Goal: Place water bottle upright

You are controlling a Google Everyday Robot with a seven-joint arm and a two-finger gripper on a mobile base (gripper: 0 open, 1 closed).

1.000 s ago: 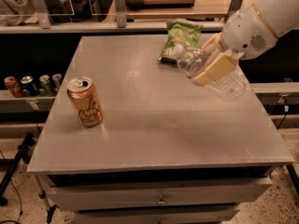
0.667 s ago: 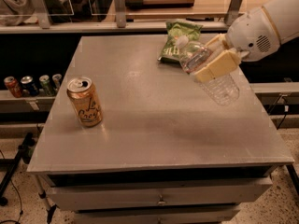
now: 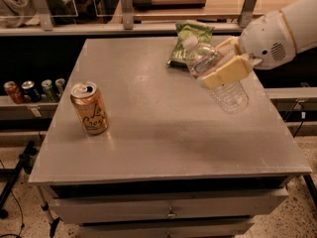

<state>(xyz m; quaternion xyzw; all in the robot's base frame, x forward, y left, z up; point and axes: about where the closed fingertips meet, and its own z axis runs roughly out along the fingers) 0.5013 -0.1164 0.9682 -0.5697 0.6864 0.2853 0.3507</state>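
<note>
The water bottle [image 3: 225, 90] is clear ribbed plastic with a white cap at its upper left and a label band partly hidden by the fingers. My gripper [image 3: 222, 63] comes in from the right and is shut on the bottle's middle. It holds the bottle tilted, cap toward the back left, base toward the front right, above the right side of the grey table [image 3: 148, 128]. One tan finger [image 3: 225, 73] lies across the bottle's front.
An orange-gold drink can [image 3: 89, 108] stands upright at the table's left. A green snack bag [image 3: 190, 41] lies at the back, just behind the bottle's cap. Several cans [image 3: 34, 89] stand on a low shelf left of the table. Drawers are below the tabletop.
The gripper with the bottle has turned a little; the bottle's base has swung lower and the bottle stands steeper than a second ago. The can and bag have not moved.
</note>
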